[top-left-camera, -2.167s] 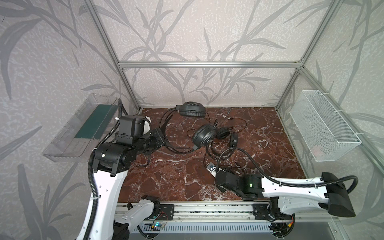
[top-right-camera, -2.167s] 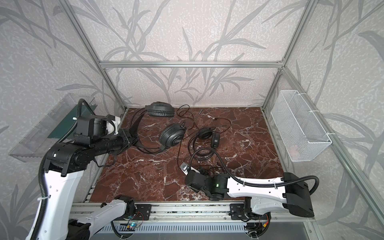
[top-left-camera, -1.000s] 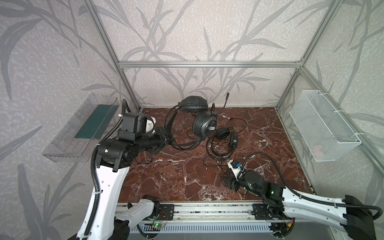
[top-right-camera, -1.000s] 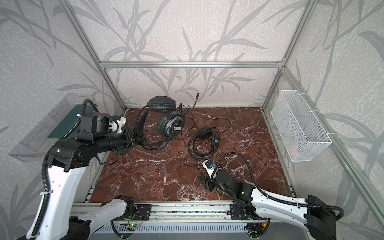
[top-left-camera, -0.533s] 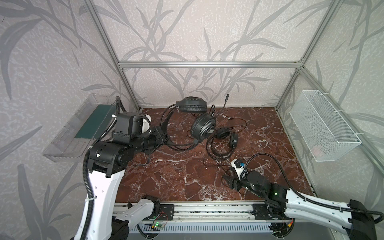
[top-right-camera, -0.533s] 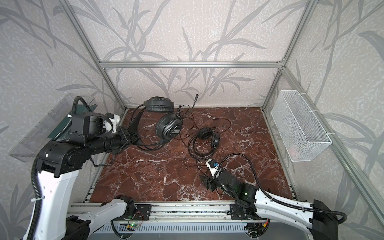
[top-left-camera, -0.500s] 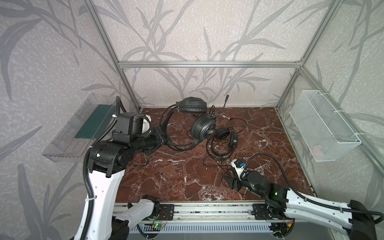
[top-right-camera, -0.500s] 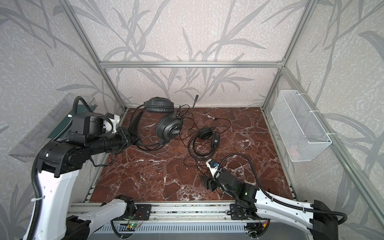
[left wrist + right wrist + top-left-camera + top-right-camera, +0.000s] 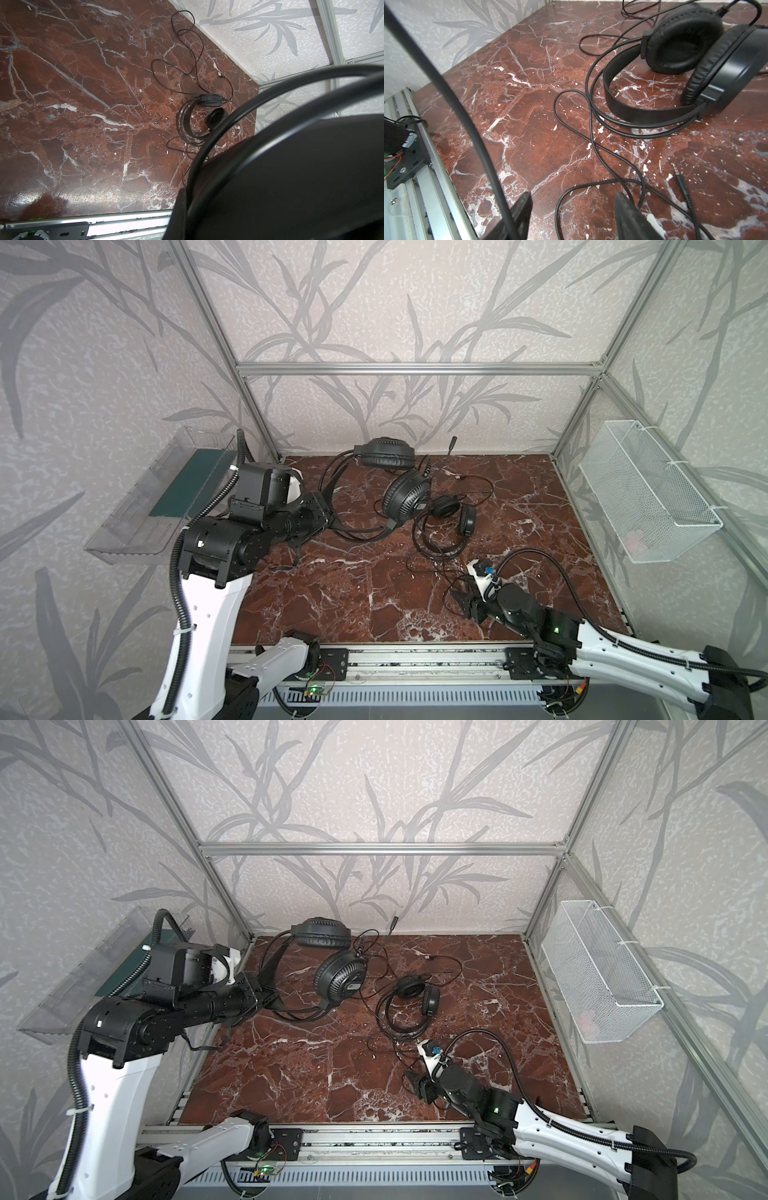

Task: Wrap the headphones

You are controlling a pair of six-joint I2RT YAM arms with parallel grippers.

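**Top views.**
- Item 1: larger headset (image 9: 405,497), at the rear left of the marble tabletop (image 9: 332,593). One earcup sits by the back wall. The left gripper (image 9: 322,512) is clamped on its headband.
- Item 2: smaller headset (image 9: 446,512), lying at centre. Its thin cable (image 9: 432,568) is strewn toward the front.
- The right gripper (image 9: 461,601) sits low at front right, over those loops.

**Left wrist.**
- The headband and its wires (image 9: 270,93) fill the lower right of the frame, close up.
- The smaller headset (image 9: 199,116) lies beyond, close to the larger one.

**Right wrist.**
- The fingers (image 9: 521,209) are parted, with nothing pinched.
- A loop of thin cable (image 9: 593,145) lies on the marble between them.
- The jack plug (image 9: 681,180) is just beside.

**Hazards, as judged.**
- Closing near a crossing may catch two strands and knot the wrap.
- A cable lying flat may slip the pads.
- Hauling the larger headset may drag tangled leads, and the smaller headset with them.
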